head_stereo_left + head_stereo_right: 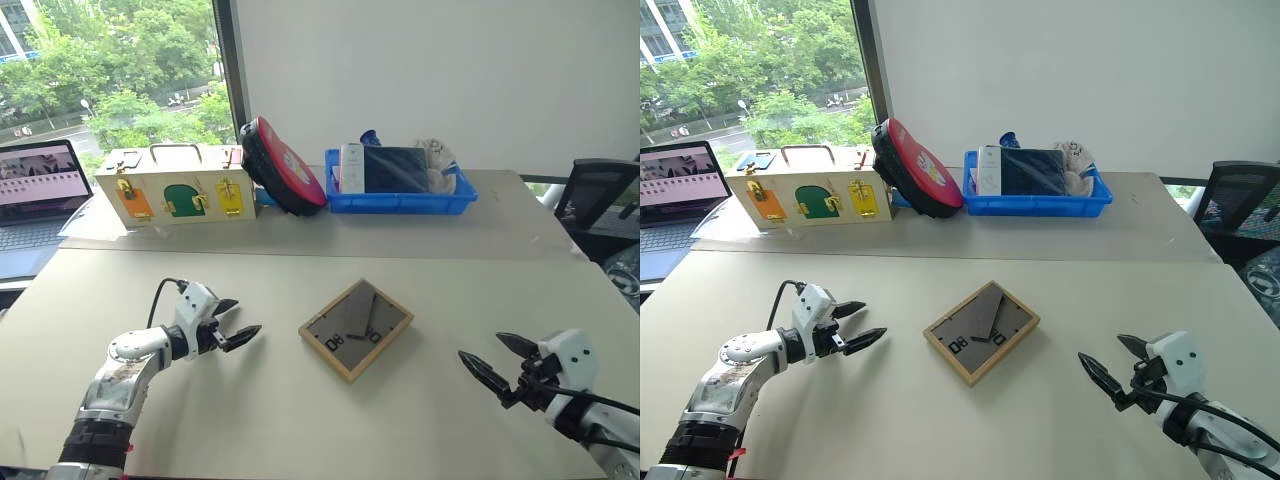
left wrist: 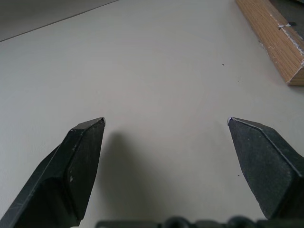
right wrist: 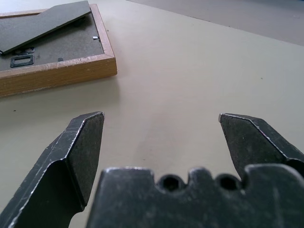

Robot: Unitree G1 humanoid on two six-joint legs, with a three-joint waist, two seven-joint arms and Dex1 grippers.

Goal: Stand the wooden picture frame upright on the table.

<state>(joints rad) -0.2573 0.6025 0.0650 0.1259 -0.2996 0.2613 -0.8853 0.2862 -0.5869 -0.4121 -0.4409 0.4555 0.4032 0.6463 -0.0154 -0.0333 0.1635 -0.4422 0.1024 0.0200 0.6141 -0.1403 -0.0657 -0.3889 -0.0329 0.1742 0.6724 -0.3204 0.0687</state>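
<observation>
A: Where was the wooden picture frame point(image 1: 356, 329)?

B: Lying flat, back side up, approx. mid-way across the table point(image 1: 300, 420), turned like a diamond w/ one corner toward the robot. Dark grey back showed, black markings near the left corner, fold-out stand lying flat against it.

A: Left gripper point(image 1: 233, 323)?

B: To the left of the frame, near it but clearly apart. Both black fingers spread wide, nothing between them. Tips pointed toward the frame. In the left wrist view the fingers point(image 2: 78, 161) framed bare tabletop, w/ one light-wood edge of the frame in the corner.

A: Right gripper point(image 1: 497, 359)?

B: To the right of the frame & nearer the robot, farther off than the left one. Fingers also parted wide, empty, pointing toward the frame. The right wrist view had the frame's corner & grey back ahead of the fingertips point(image 3: 83, 142), not touching.

A: Other stuff?

B: All at the far side, well apart from the frame: cream wooden box point(image 1: 175, 187) w/ coloured latches, a round red & black thing point(image 1: 283, 165) leaning beside it, a blue tray point(image 1: 400, 198) w/ items inside. A laptop point(image 1: 38, 195) at the far left, a black chair point(image 1: 595, 200) at the right.
</observation>
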